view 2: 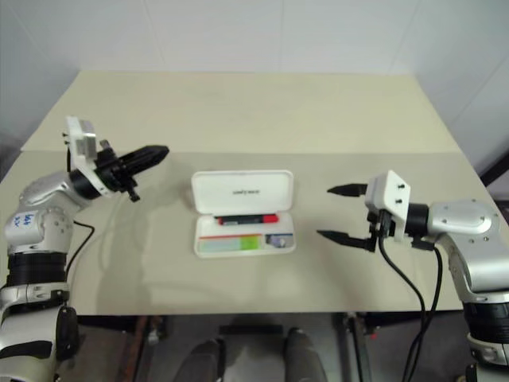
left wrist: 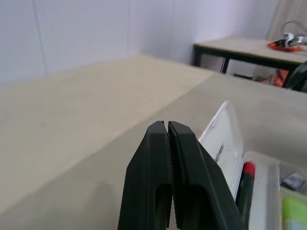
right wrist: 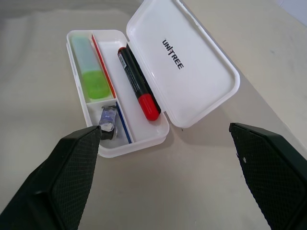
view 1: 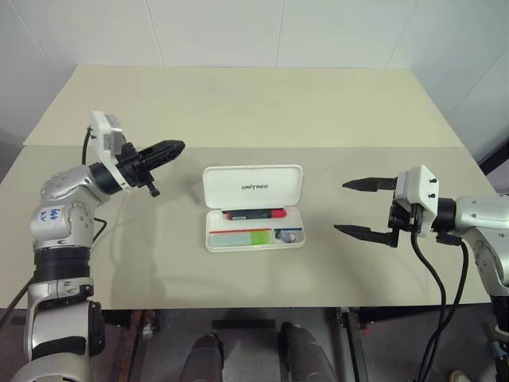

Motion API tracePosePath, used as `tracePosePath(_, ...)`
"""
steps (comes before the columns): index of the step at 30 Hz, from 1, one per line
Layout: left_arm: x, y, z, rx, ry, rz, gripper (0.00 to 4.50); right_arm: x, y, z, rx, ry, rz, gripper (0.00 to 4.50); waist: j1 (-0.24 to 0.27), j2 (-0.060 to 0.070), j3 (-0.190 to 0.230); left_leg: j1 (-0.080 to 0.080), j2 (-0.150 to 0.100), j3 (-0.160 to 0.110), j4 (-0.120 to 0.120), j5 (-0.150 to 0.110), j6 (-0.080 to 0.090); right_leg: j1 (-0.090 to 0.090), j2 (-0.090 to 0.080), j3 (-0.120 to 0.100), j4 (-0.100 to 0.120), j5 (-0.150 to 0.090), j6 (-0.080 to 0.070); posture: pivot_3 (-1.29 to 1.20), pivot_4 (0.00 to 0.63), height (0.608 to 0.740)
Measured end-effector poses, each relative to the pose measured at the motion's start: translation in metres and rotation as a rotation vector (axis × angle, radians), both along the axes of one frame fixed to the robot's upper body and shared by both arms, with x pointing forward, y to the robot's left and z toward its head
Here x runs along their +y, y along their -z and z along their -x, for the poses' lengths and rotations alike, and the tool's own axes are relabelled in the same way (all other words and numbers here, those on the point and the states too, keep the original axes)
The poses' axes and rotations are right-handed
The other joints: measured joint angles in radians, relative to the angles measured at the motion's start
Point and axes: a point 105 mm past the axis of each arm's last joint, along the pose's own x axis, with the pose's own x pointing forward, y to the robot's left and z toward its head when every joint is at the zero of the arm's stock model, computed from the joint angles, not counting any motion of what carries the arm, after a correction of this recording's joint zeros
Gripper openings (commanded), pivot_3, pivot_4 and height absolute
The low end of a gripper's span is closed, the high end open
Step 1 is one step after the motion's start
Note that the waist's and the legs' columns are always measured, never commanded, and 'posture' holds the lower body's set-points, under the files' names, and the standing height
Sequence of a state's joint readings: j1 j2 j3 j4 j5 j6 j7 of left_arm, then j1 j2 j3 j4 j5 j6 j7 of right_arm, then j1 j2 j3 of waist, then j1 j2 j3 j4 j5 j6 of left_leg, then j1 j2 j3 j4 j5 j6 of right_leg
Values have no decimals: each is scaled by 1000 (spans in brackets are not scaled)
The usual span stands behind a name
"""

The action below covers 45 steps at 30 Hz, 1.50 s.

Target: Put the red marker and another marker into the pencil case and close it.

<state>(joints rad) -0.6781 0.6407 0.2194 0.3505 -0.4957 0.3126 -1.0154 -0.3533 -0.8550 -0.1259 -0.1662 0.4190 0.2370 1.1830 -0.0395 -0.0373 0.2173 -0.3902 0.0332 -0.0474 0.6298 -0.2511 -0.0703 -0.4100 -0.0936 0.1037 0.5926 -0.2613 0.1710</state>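
Note:
The white pencil case lies open at the table's middle, its "UNITREE" lid tipped back. Inside, the red marker rests in the rear slot and the other marker, a black one, lies beside it, with a pale green item in the front slot. My left gripper is shut on nothing, hovering left of the lid and pointing toward it. My right gripper stands wide open to the right of the case, apart from it. In the right wrist view the case, red marker and black marker lie between and beyond the right gripper's fingers.
A small silvery-blue object sits in the case's right front compartment. The beige table has a seam running across behind the case, and its front edge is near the case. A second table stands farther off.

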Motion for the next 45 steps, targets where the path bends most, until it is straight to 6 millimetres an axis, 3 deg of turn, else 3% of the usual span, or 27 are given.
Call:
tracePosePath(6, -8, 38, -10, 100, -14, -142, 43, 5, -5, 1, -27, -4, -3, 4500, 9, 0, 0, 0, 0, 0, 0, 0, 0, 0, 0, 0, 0, 0, 0, 0, 150, 740)
tracePosePath(9, -12, 48, -12, 127, -4, -170, 43, 5, -5, 1, -30, -2, -5, 4500, 10, 0, 0, 0, 0, 0, 0, 0, 0, 0, 0, 0, -1, 0, 0, 0, 150, 740)
tracePosePath(20, -33, 46, -9, 98, 115, -184, 43, 9, -6, 3, -33, 4, -15, 4500, 10, 0, 0, 0, 0, 0, 0, 0, 0, 0, 0, 0, -1, 0, 0, 0, 150, 740)
tracePosePath(29, -41, 23, 23, 26, 356, -224, 43, 10, -5, 2, -33, 12, -28, 4500, 8, 0, 0, 0, 0, 0, -1, 0, 0, 0, 0, 0, -1, 0, 0, 0, 150, 740)
tracePosePath(36, -51, 34, 39, 53, 482, -276, 43, 12, -4, 2, -29, 8, -42, 4500, 9, 0, 0, 0, 0, 0, 0, 0, 0, 0, 0, 0, -1, 0, 0, 0, 150, 740)
tracePosePath(45, -63, 72, 51, 148, 570, -424, 43, 14, -4, 3, -37, 15, -46, 4500, 8, 0, 0, 0, 0, 0, 0, 0, 0, 0, 0, 0, -1, -1, -2, 0, 150, 740)
